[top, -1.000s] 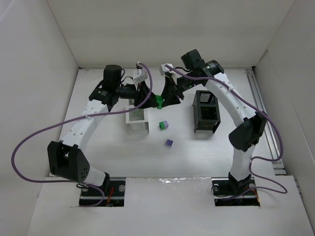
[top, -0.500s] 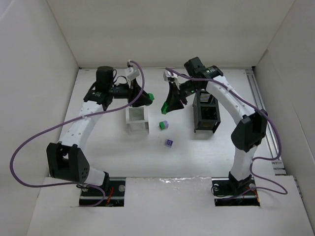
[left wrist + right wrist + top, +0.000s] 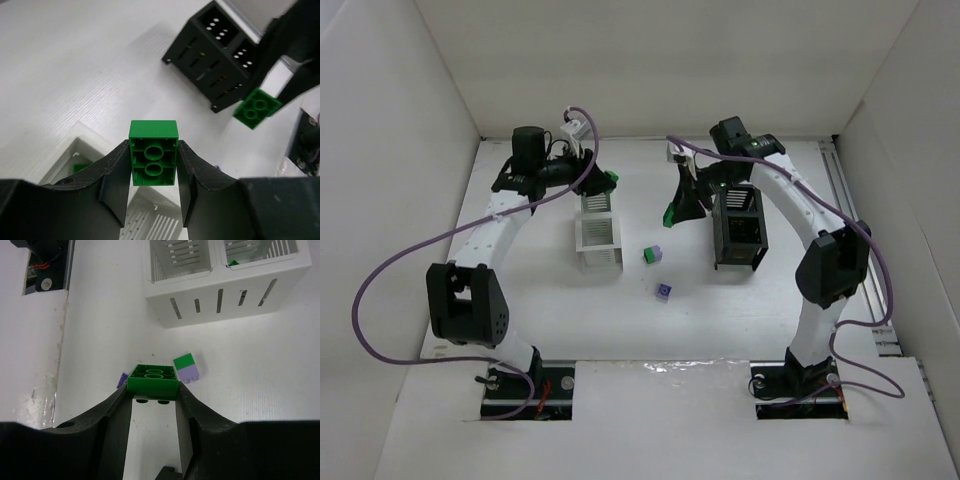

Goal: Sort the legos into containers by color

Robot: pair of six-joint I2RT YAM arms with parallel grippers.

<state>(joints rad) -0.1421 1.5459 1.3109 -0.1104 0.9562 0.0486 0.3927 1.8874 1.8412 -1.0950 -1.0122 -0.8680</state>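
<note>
Inventory, my two arms and the worksite:

1. Left end effector (image 3: 152, 150): narrowed onto the left brick (image 3: 153, 167), a green two-stud piece. I grip it by its two sides, with the hollow underside facing my wrist camera. It hangs above the far end of the white box (image 3: 598, 232), clear of the rim.
2. Right end effector (image 3: 153, 391): closed on the right brick (image 3: 153, 379), also green with two studs, and pinched the same way. It hangs over the tabletop (image 3: 540, 300) between the two boxes, well clear of the near-left wall of the black box (image 3: 740, 228) and outside it.
3. White box: slatted, with two compartments, standing left of centre. One compartment holds a small green piece (image 3: 233, 262). I cannot make out anything in the other.
4. Black box: slatted, with two compartments, standing right of centre and well apart from the white box. Pale studs show inside both compartments in the left wrist view, but I cannot tell the colours of what lies there.
5. Green-and-lavender stack (image 3: 650, 254): two tiny bricks joined together, lying on the tabletop just beside the white box's near-right corner.
6. Purple brick (image 3: 663, 291): lies loose on the tabletop, nearer my bases than the stack and apart from it. In the right wrist view the right brick partly hides it.
</note>
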